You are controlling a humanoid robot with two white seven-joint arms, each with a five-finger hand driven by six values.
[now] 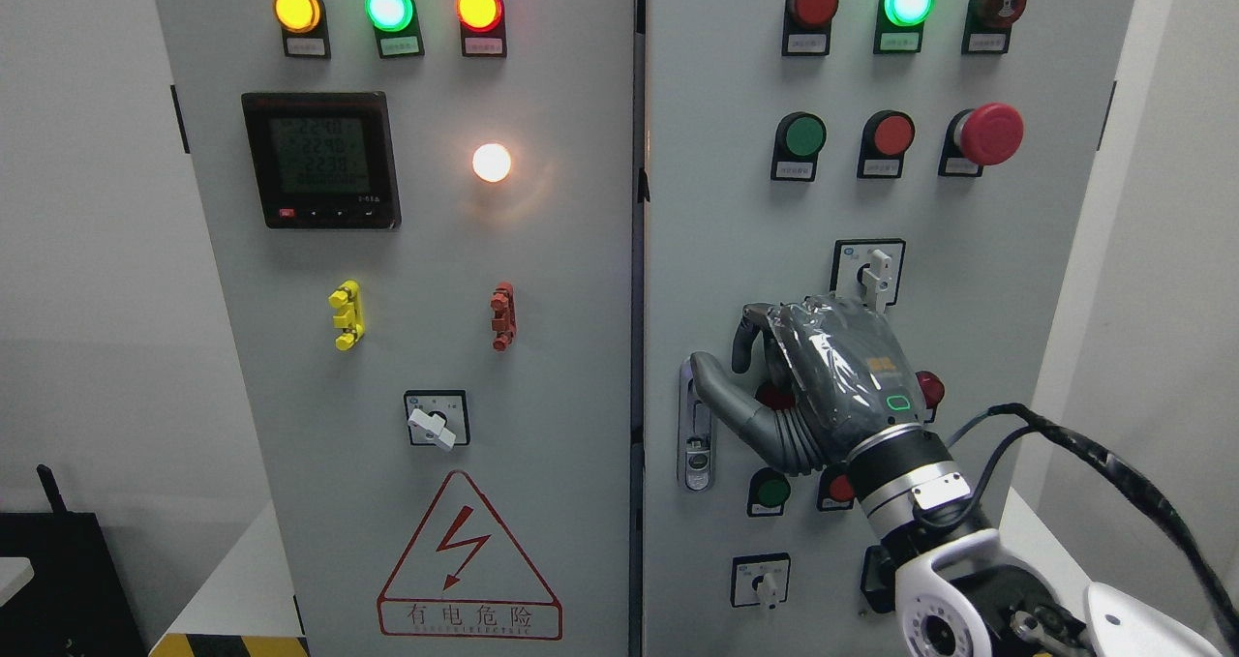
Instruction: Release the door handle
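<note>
Down at the right door's left edge, the right hand [823, 386] has its thumb by the door handle [695, 439], fingers [745, 333] loosely curled, hiding some buttons.

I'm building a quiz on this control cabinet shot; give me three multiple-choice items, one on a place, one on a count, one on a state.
1. Where is the door handle?
A. left edge of the right door
B. top of the left door
C. under the warning triangle

2. How many lamps are in the left door's top row?
A. one
B. three
C. five

3. How are the two cabinet doors?
A. both wide open
B. right one open
C. both closed

Answers: A, the handle sits by the centre seam, beside the right hand; B, yellow, green and orange lamps; B, the right door stands slightly ajar.
</note>
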